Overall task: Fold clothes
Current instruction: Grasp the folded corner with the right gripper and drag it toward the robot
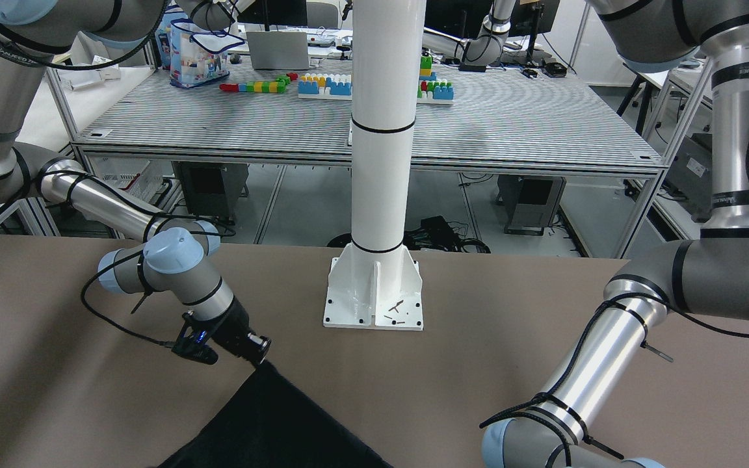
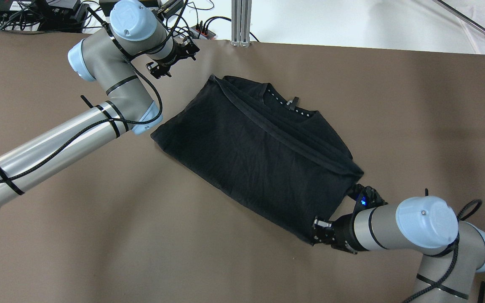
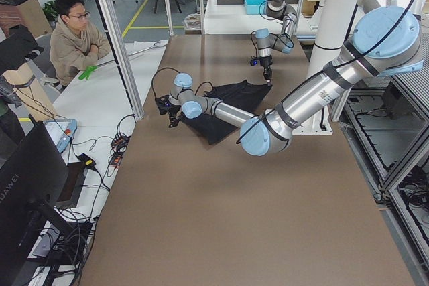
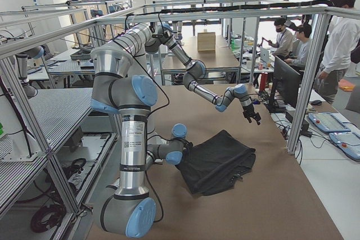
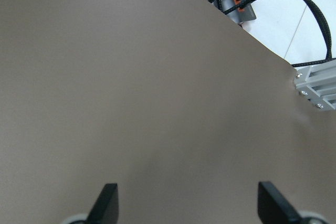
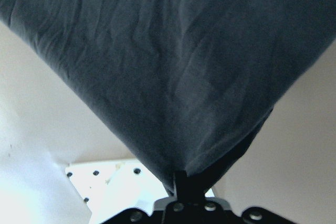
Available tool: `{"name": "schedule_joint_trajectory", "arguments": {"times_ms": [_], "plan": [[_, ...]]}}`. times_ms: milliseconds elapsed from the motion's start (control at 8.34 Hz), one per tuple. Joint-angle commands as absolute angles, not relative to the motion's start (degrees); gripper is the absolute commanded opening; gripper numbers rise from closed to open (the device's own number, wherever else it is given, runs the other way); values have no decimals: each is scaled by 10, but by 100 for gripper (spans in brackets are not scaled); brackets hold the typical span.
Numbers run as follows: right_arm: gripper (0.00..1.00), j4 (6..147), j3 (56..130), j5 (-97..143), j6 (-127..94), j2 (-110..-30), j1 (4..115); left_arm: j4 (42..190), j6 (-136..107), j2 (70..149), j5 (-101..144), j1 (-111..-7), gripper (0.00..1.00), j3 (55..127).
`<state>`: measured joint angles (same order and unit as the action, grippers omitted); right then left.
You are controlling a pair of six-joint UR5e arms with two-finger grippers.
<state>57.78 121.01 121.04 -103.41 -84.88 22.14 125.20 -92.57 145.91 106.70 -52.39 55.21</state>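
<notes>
Black shirt [image 2: 259,160], monitor [image 3: 33,179] marked HUAWEI

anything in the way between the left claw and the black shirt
Nothing visible. Only bare table lies between the open left claw and the black shirt; the right claw grips the shirt's opposite corner.

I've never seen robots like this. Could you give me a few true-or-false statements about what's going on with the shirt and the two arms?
1. The shirt is black. True.
2. The left pincer grips the shirt. False: it is open over bare table, holding nothing.
3. The right pincer is shut on a corner of the shirt. True.
4. The shirt hangs off the table's edge. False: it lies on the table with one corner held up.
</notes>
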Motion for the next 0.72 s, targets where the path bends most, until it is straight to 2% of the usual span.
{"name": "schedule_joint_trajectory", "arguments": {"times_ms": [0, 120, 360, 600], "plan": [[90, 570, 1228, 1250, -1033, -846, 135, 1249, -938, 1459, 1069, -524, 94, 561], [95, 570, 1226, 1229, -1031, -846, 134, 1244, -946, 1453, 1073, -524, 94, 584], [95, 570, 1227, 1195, -1029, -844, 155, 1244, -987, 1420, 1071, -503, 94, 636], [95, 570, 1225, 1136, -1028, -845, 183, 1244, -1036, 1344, 1049, -454, 94, 736]]}}
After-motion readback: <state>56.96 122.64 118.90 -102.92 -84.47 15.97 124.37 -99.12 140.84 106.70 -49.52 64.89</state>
